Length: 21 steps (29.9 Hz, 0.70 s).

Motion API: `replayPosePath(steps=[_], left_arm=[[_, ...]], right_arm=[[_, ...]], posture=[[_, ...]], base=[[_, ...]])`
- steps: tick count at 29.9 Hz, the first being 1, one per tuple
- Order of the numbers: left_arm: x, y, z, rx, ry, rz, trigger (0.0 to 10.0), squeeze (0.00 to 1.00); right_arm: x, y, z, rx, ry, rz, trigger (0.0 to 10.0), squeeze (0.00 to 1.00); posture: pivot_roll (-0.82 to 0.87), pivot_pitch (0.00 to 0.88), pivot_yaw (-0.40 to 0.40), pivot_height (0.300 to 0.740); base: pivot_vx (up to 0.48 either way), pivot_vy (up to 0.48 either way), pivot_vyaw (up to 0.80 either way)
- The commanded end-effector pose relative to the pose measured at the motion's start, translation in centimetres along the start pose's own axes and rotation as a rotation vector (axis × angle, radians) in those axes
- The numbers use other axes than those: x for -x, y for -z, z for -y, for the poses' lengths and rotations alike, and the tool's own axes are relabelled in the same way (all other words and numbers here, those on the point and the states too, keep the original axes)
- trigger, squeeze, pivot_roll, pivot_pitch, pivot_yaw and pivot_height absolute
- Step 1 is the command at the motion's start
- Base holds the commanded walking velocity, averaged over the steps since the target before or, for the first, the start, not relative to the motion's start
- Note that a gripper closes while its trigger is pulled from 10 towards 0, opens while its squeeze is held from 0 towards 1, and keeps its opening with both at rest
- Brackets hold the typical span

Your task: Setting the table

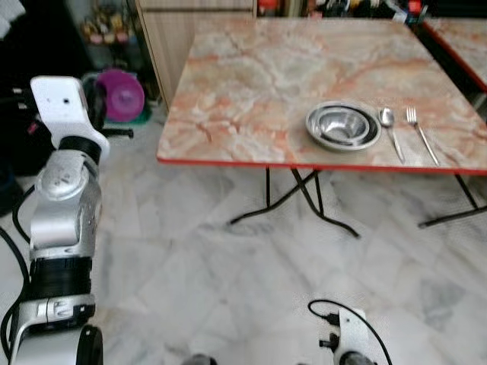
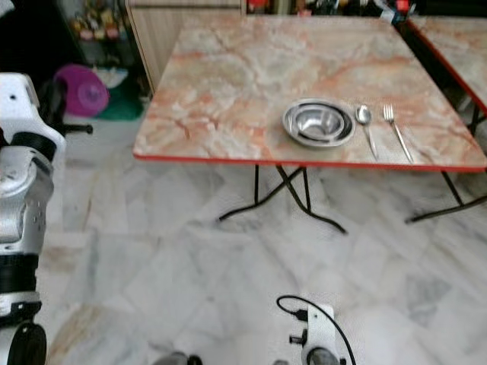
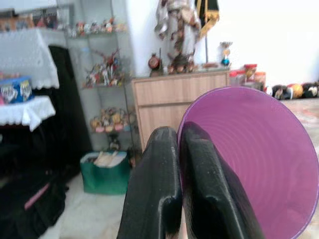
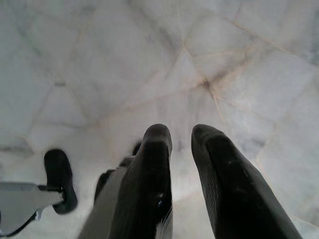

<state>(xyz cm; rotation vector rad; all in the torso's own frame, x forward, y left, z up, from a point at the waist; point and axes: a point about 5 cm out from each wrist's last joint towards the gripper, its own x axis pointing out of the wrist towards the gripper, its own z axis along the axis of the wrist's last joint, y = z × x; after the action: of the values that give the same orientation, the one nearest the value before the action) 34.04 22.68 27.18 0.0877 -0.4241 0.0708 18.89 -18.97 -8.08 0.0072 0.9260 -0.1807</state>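
My left arm is raised at the left, to the left of the table. Its gripper is shut on the rim of a round purple bowl, which also appears past the wrist as the purple bowl. On the marble-patterned table, near its front right edge, a steel bowl sits with a spoon and then a fork to its right. My right gripper hangs low over the floor, slightly open with nothing between its fingers.
The table has a red edge and black folding legs. A second, similar table adjoins it at the right. A wooden cabinet stands behind the table's left corner, with a green bag and shelves of ornaments beside it. The floor is marble tile.
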Motion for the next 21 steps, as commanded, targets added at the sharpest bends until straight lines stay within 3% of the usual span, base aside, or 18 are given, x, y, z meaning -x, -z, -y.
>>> replayPosePath(steps=[1,21], left_arm=[[-0.13,-0.57,0.33,-0.002,0.02,0.021,10.0,0.0],[-0.06,-0.66,0.87,0.017,0.052,0.029,10.0,0.0]], right_arm=[[0.06,0.41,0.65,-0.007,0.021,-0.013,10.0,0.0],[0.0,0.28,0.62,0.007,0.016,-0.029,10.0,0.0]], posture=[[0.07,0.144,-0.002,0.736],[0.07,0.163,-0.005,0.736]], base=[[0.33,0.0,0.0],[0.337,0.0,0.0]])
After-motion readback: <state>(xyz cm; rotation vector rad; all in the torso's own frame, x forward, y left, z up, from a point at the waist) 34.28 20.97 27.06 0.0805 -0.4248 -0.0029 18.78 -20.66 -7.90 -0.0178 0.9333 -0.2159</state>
